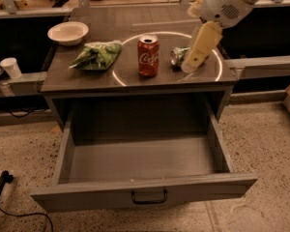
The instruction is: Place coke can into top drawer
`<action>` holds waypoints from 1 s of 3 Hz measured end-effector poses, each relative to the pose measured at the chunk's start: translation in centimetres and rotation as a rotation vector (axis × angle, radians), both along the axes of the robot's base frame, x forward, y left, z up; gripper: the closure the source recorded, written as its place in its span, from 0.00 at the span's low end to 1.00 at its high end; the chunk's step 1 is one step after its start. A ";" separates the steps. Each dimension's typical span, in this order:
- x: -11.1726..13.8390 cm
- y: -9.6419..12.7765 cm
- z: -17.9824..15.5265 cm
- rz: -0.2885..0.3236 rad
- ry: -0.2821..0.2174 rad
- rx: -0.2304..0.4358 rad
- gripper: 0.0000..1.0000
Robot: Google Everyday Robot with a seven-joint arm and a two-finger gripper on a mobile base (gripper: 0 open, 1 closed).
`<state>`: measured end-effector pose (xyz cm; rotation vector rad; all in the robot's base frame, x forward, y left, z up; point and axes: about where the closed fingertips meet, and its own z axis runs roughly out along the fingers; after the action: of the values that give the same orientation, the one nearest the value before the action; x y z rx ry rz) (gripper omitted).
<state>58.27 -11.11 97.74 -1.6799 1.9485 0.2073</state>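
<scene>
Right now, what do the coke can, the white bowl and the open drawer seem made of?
Coke can: likely aluminium, glossy red print, silver rim.
Bowl: smooth white, ceramic or plastic, unclear which.
Top drawer: matte grey, perhaps painted metal or laminate; dark handle.
The gripper hangs above the tabletop, right of the can.
</scene>
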 end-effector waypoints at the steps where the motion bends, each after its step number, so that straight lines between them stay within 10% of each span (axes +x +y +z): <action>1: 4.0 4.9 -1.9 0.057 0.000 0.129 0.00; 3: 7.7 10.2 -4.6 0.075 0.018 0.235 0.00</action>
<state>65.96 -0.91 93.11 -1.6006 1.7969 0.4625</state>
